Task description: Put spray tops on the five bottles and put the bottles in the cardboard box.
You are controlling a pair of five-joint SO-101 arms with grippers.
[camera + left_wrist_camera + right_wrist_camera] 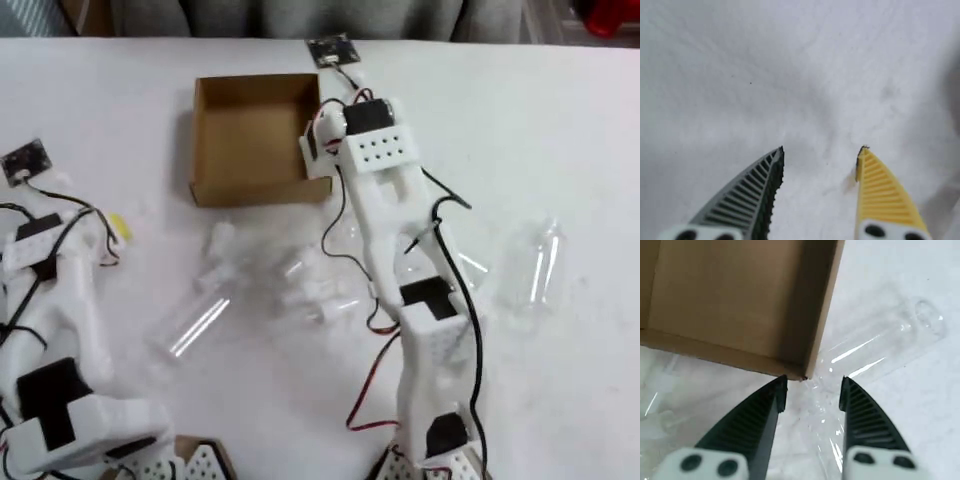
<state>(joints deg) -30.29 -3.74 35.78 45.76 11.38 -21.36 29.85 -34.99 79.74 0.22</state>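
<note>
At the table's left edge in the high view, the left arm lies folded low, and its left gripper (118, 228) hangs over bare white table (560, 120), well apart from the cardboard box (212, 140) and from every bottle. Its wrist view shows the left gripper (821, 150) released: the grey finger and the yellow finger stand wide apart with nothing but the table between them. Further right, a near bottle (195, 325) lies on its side on the table, slanting, below the box and apart from both arms. The cardboard box stands open on the table beyond it, its brown floor bare where it shows. Right of the near bottle is a clear jumble (310, 285) of pale plastic, too blurred to sort spray tops from bottles, just beside the right arm (385, 200). That arm stretches from the table's near edge up to the box, and its wrist hangs over the box's near right corner. In the right wrist view the right gripper (813, 380) is also slack, its two black fingers parted and gripping nothing; the cardboard box (730, 300) has its corner right at the gap between the fingertips. A bottle by the box (880, 345) lies on its side outside that wall, just beside the corner and slanting away from the fingertips, not touched by either finger. At the far right of the high view, a far-right bottle (535, 262) lies on the table, well apart from the box and beyond the right arm.
</note>
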